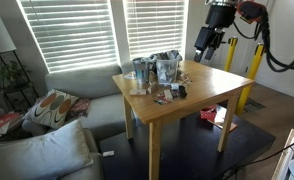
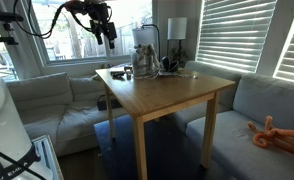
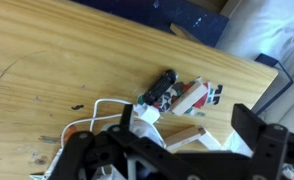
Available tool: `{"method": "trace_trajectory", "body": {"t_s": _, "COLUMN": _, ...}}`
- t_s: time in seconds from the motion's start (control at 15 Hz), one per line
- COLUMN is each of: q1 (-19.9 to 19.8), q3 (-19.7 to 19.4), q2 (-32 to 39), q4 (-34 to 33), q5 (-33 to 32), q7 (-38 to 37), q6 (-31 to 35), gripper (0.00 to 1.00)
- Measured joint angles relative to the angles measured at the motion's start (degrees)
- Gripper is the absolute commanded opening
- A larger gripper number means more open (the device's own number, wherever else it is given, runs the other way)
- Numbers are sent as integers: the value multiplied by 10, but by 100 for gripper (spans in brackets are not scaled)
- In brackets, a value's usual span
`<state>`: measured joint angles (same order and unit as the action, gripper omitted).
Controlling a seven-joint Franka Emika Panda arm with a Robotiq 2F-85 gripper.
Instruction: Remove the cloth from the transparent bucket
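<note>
The transparent bucket (image 1: 168,68) stands at the back of the wooden table (image 1: 192,100) among other containers; it also shows in an exterior view (image 2: 144,58). Something greyish shows inside it, which may be the cloth, but it is too small to tell. My gripper (image 1: 209,43) hangs high above the table, apart from the bucket; it also shows in an exterior view (image 2: 109,33). In the wrist view its two black fingers are spread wide with nothing between them (image 3: 187,135). The bucket is partly in the wrist view.
A shorter blue-grey jar (image 1: 139,69) stands beside the bucket. Below the gripper lie a black oblong object (image 3: 162,87), printed cards (image 3: 202,95), a wooden block (image 3: 182,135) and a white cable (image 3: 92,108). A grey sofa (image 1: 77,85) flanks the table.
</note>
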<state>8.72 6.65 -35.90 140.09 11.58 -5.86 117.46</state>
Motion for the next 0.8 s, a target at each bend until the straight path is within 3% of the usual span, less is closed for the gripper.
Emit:
{"method": "trace_trajectory", "body": {"t_s": 0.53, "q1": -60, "q3": -139, "q2": 116, "q4": -55, "q5": 102, "q7": 21, "q6": 17, "gripper": 100}}
{"method": "trace_trajectory", "body": {"t_s": 0.8, "q1": -70, "q3": -135, "q2": 127, "q4": -58, "q5": 105, "q7": 30, "q6": 17, "gripper": 100}}
